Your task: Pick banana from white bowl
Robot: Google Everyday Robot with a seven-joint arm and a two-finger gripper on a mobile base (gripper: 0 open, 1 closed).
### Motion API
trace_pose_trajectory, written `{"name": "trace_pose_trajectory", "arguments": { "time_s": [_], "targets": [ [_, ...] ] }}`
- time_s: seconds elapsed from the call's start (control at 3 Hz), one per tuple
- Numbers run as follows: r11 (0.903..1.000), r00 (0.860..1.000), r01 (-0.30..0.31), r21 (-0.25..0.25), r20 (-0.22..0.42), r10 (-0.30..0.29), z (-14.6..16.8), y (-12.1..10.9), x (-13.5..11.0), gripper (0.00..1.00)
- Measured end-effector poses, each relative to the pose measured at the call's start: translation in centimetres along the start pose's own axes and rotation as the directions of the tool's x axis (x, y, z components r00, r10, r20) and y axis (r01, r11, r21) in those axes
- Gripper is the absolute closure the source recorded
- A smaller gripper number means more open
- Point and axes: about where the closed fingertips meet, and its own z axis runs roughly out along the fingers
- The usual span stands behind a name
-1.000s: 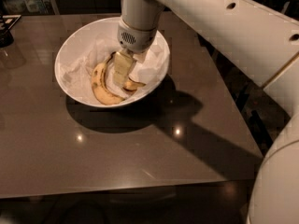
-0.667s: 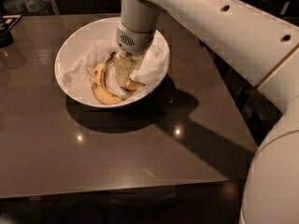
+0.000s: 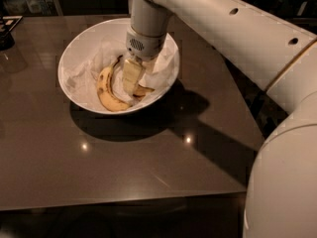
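**Two bananas in the bowl, neither lifted out**

None of the lift shows as done. The gripper (image 3: 132, 77) is down inside the white bowl (image 3: 62, 69), low over the crumpled paper lining (image 3: 81, 78), at the end of the pale arm (image 3: 223, 29) that reaches in from the right. Whether it has closed on anything cannot be told, because its own body hides the contact. By my reading the reach is made and the raise clear of the rim is left; whether there is a firm hold yet stays open.

The banana (image 3: 143, 90) lies in the bowl's right half, mostly hidden beneath the gripper. Only a browned, orange-yellow end pokes out to the right. Just beside it on the left curves the broader spotted banana (image 3: 106, 92) (not the one wanted), fully in view. The bowl sits on the dark desk (image 3: 99, 167).
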Motion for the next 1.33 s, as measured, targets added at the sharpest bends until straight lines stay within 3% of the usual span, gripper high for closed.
{"name": "trace_pose_trajectory", "arguments": {
  "time_s": [0.33,1.0,1.33],
  "targets": [
    [0.9996,1.000,-0.014,-0.025,-0.017,0.014,1.2,-0.3,0.2,0.37],
    [0.9979,0.999,-0.030,-0.058,-0.042,0.028,2.5,-0.5,0.6,0.51],
    [0.9972,0.998,-0.032,-0.067,-0.052,0.029,2.8,-0.5,0.6,0.50]
  ]
}}
